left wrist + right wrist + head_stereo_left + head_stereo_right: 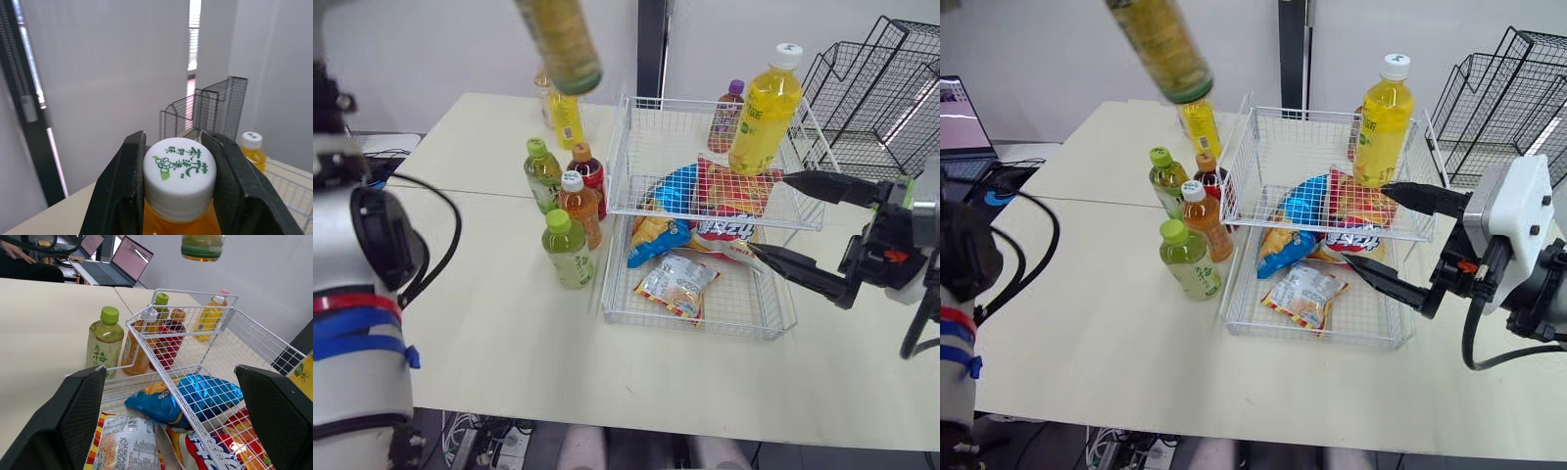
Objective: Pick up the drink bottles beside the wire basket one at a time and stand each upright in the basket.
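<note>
bottles (568, 252): 9 | snack bags (677, 284): 3 | wire basket (695, 326): 1

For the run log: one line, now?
left gripper: shut on raised bottle | right gripper: open by wire basket | upright in basket: yellow bottle, purple-cap bottle

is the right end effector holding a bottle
No, the right end effector is wide open at the white wire basket's right side, with nothing between its jaws.
</note>
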